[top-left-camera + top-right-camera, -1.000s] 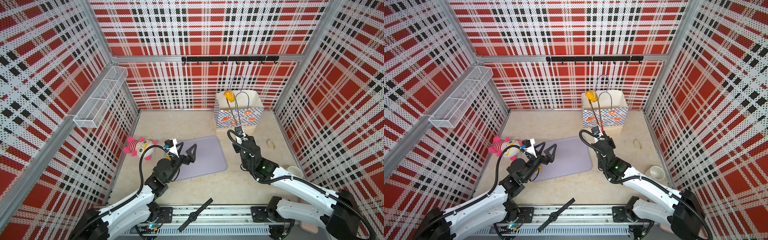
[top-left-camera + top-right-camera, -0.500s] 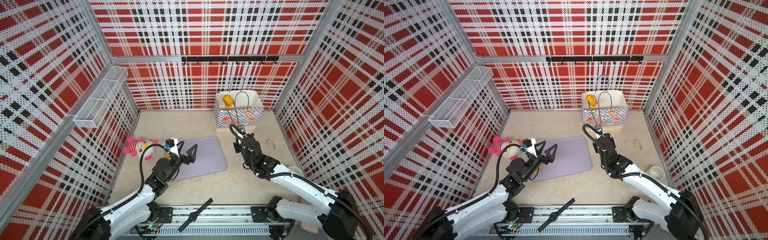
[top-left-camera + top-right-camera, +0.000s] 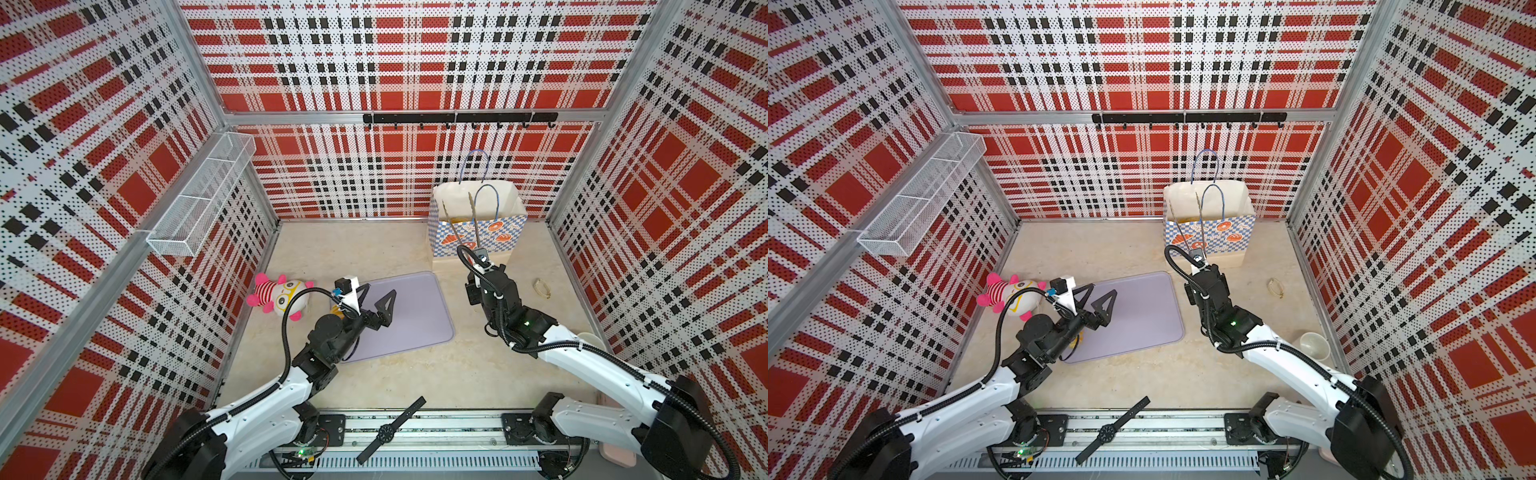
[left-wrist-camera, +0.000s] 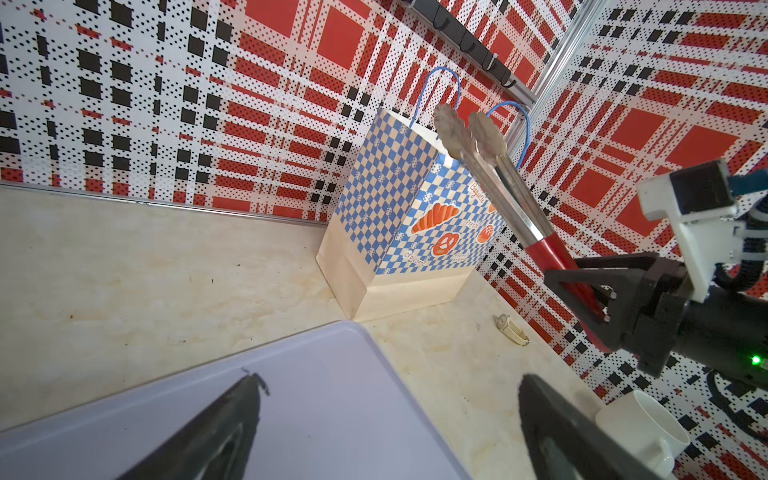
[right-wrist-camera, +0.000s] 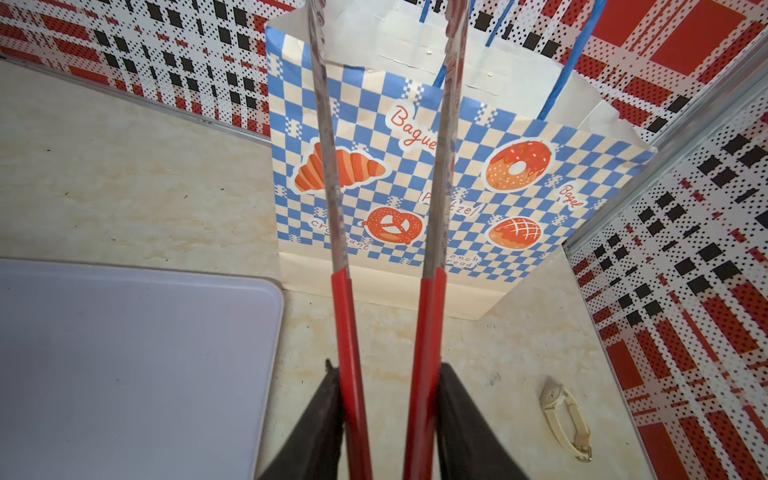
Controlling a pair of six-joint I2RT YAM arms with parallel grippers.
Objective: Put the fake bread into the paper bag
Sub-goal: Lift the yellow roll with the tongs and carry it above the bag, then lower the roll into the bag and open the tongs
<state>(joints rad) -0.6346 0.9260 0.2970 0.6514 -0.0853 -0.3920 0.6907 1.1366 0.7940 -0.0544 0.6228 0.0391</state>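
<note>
Probably light yet slippery, what seems fake bread [image 3: 334, 311] behind the gaping left gripper [image 3: 380, 289] wants a mid-body pinch from tongs [image 5: 428, 316] the right gripper [image 5: 386, 370] clamps.

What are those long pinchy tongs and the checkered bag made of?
The tongs look like bare metal along the arms, which are silvery with bright glints. Their grip ends wear a smooth red sleeve, probably plastic or silicone. The bag looks like matte paper, with creases, a folded top edge and flat printed checks and pastry drawings.
</note>
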